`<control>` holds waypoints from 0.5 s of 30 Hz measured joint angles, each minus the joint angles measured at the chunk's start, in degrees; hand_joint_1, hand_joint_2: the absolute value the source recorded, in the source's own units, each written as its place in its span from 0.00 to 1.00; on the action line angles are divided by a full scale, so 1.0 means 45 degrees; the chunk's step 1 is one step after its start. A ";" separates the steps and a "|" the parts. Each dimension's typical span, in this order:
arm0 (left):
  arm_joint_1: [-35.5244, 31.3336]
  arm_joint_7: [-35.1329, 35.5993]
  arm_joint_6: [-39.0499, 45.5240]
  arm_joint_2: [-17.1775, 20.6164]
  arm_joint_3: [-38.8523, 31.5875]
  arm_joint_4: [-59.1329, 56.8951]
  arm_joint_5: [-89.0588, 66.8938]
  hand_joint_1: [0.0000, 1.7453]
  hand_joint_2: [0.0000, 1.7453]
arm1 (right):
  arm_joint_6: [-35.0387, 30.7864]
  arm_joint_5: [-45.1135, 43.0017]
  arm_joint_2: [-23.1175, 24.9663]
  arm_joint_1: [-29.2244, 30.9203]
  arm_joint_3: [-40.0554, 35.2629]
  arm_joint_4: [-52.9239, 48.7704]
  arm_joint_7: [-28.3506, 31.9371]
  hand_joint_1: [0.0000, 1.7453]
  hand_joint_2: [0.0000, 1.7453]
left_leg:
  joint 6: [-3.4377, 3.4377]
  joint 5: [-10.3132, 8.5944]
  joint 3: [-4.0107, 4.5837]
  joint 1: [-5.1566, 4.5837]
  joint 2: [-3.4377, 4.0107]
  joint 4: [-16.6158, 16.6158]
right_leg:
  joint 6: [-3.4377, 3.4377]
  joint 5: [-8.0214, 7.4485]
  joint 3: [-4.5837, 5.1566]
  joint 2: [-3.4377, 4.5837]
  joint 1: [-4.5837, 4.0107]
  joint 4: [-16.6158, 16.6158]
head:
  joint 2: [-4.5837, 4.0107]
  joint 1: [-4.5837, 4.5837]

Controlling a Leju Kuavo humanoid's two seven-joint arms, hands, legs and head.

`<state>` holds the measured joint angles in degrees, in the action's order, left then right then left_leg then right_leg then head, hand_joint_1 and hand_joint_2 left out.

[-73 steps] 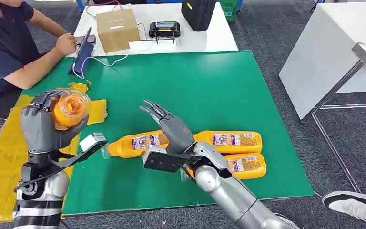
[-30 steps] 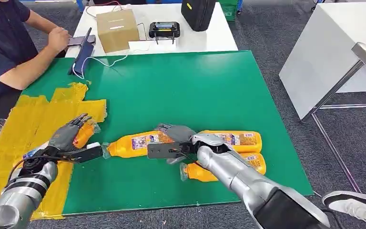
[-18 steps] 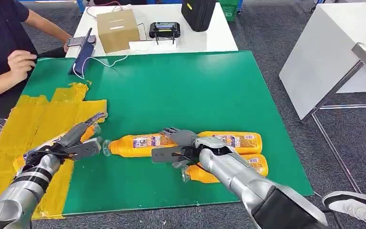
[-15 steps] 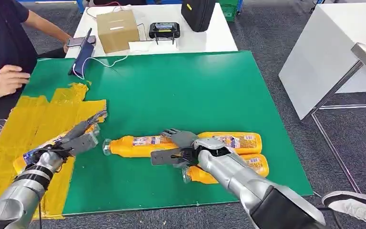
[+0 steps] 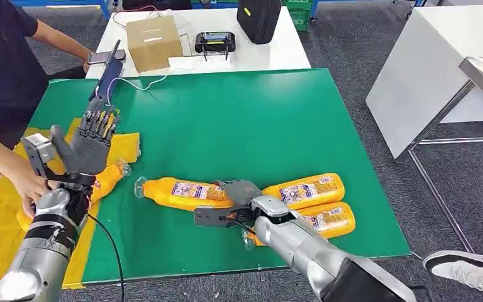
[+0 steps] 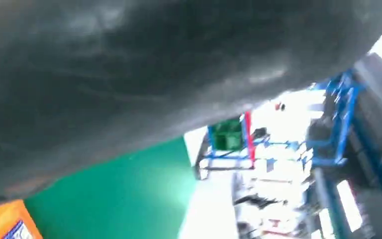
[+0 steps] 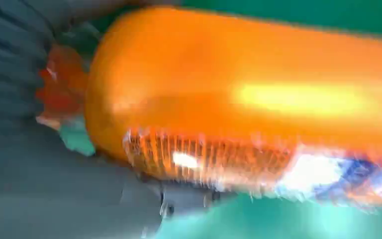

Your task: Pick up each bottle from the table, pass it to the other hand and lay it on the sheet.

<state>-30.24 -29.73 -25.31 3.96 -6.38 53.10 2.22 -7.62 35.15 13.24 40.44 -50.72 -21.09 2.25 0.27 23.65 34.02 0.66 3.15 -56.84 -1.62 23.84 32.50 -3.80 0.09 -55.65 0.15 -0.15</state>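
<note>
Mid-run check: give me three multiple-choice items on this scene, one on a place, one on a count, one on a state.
1. Where does the bottle nearest the left robot hand lie?
A. on the yellow sheet
B. on the white table
C. on the floor

2. How many orange bottles are in the head view?
A. two
B. four
C. six

3. The left robot hand is:
A. gripping a bottle
B. raised, empty, fingers apart
C. flat on the mat

Answers:
1 A: the sheet bottle lies on the yellow sheet.
2 B: that one plus three on the green mat.
3 B: its fingers point up and hold nothing.
</note>
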 measured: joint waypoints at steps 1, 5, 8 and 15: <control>0.0260 0.0083 0.0005 -0.0096 -0.0185 0.0354 0.0175 0.00 0.00 | -0.0461 -0.0214 0.0034 -0.0134 0.0306 -0.0010 0.0223 1.00 1.00 | 0.0000 -0.0002 0.0015 0.0000 -0.0006 0.0000 | 0.0000 0.0000 0.0008 -0.0002 -0.0001 -0.0001 | 0.0000 0.0000; 0.1181 0.0287 0.0024 -0.0312 -0.0731 0.1484 0.0541 0.00 0.00 | -0.1499 -0.0686 0.0156 -0.0485 0.1557 -0.0379 0.0895 1.00 1.00 | 0.0001 -0.0005 0.0077 -0.0002 -0.0018 -0.0002 | -0.0001 0.0000 0.0068 -0.0007 0.0000 -0.0003 | 0.0000 -0.0005; 0.1559 0.0462 0.0048 -0.0457 -0.0987 0.2069 0.0821 0.00 0.00 | -0.1910 -0.1054 0.0190 -0.0722 0.2249 -0.0713 0.1431 1.00 1.00 | 0.0001 -0.0005 0.0108 -0.0003 -0.0051 -0.0002 | -0.0002 0.0001 0.0079 -0.0027 0.0000 -0.0003 | 0.0000 -0.0010; 0.2436 0.0739 0.0257 -0.0753 -0.1376 0.3286 0.1381 0.00 0.00 | -0.2480 -0.1604 0.0272 -0.1565 0.4160 -0.2624 0.2604 1.00 1.00 | 0.0001 -0.0003 0.0141 -0.0005 -0.0066 -0.0002 | -0.0004 0.0004 0.0114 -0.0039 0.0000 -0.0001 | 0.0000 -0.0005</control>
<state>-19.28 -26.40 -24.15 0.57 -12.57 67.89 8.44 -18.78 27.93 14.47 33.40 -32.00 -32.90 13.97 0.27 23.63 34.65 0.63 2.86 -56.85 -1.64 23.85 33.01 -3.97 0.09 -55.66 0.15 -0.17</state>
